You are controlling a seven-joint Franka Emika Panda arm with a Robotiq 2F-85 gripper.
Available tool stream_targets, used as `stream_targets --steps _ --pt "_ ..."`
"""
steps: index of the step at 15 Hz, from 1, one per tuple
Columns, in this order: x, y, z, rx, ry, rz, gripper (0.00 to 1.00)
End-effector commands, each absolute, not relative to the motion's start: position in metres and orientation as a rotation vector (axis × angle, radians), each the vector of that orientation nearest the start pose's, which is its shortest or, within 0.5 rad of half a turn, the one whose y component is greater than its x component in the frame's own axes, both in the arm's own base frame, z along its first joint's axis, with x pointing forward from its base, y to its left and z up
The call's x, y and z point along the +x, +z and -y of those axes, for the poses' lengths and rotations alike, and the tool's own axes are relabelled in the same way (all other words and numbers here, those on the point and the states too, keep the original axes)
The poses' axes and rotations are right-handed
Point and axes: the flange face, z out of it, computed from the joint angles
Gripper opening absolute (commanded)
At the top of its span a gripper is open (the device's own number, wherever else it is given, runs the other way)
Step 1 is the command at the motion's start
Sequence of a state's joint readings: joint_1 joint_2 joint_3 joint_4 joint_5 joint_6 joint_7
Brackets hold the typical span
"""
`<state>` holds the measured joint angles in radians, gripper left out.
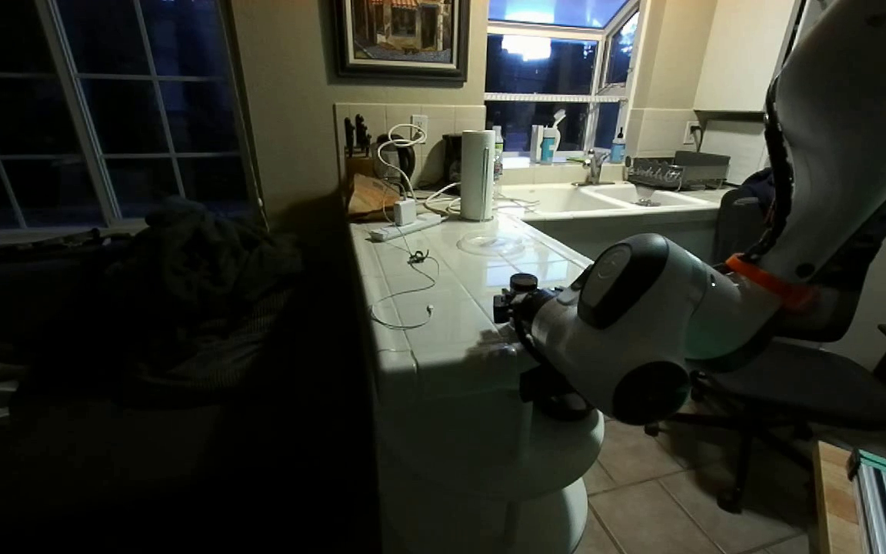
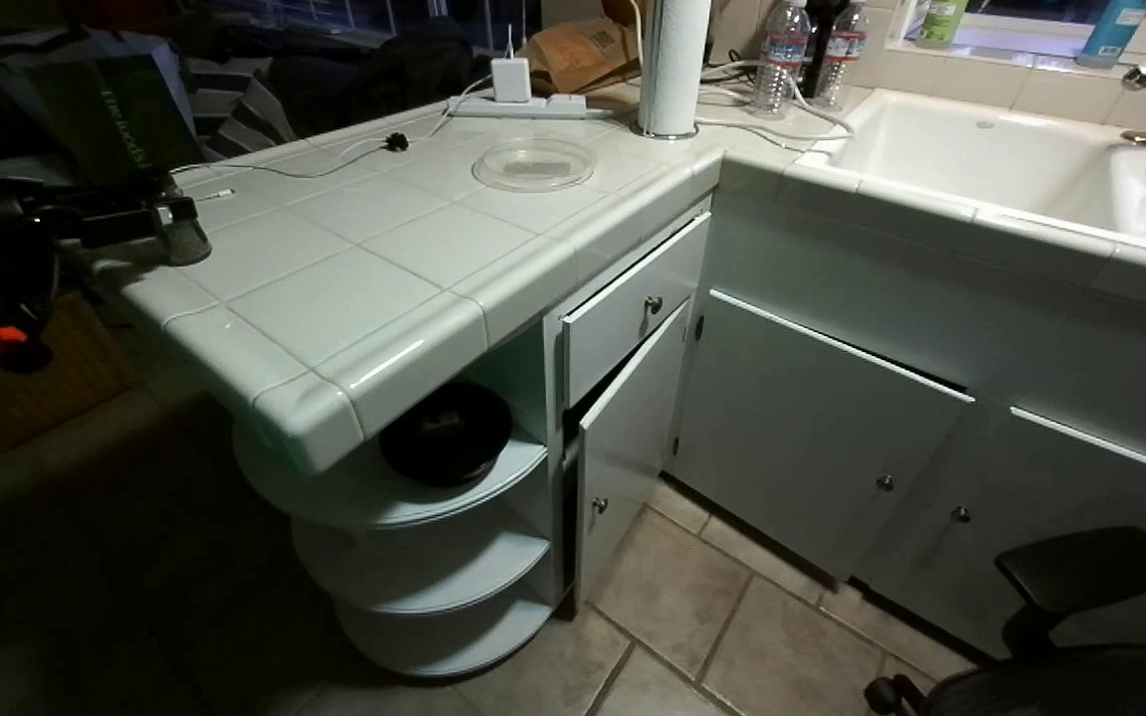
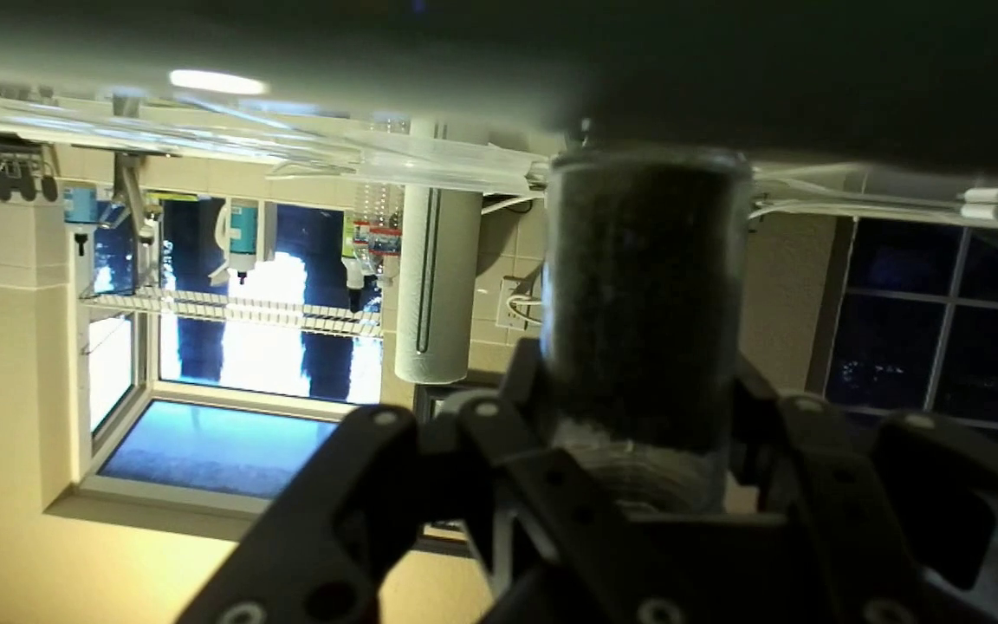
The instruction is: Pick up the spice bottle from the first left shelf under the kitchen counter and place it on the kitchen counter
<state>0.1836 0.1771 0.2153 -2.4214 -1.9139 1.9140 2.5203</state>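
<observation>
The pincer grips the spice bottle between its fingers, parted just the bottle's width. Under them lies the end of the kitchen counter; from here I can't tell whether the bottle's base touches it.

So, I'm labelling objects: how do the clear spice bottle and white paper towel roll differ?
The spice bottle looks dark inside; the paper towel roll is opaque. The bottle is shorter than the roll. The black gripper holds the bottle, not the roll. Both are roughly cylindrical.
</observation>
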Motion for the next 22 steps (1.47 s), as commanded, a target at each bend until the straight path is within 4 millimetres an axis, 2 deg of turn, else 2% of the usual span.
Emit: stream_targets --steps 1,5,7,10,14,19,21,22 --pt "0.472 0.249 -0.126 2.006 1.682 0.668 0.73" --pt "0.47 0.26 -0.132 2.051 1.68 0.656 1.0" --pt "0.466 0.275 -0.142 2.118 1.624 0.624 1.0" --pt "0.458 0.314 -0.16 2.294 1.504 0.556 1.0" --pt "0.442 0.362 -0.167 2.485 1.262 0.507 1.0" --pt "0.426 0.388 -0.147 2.657 0.967 0.535 1.0" --pt "0.419 0.402 -0.129 2.699 0.832 0.573 1.0" --pt "0.415 0.418 -0.122 2.711 0.773 0.592 1.0"
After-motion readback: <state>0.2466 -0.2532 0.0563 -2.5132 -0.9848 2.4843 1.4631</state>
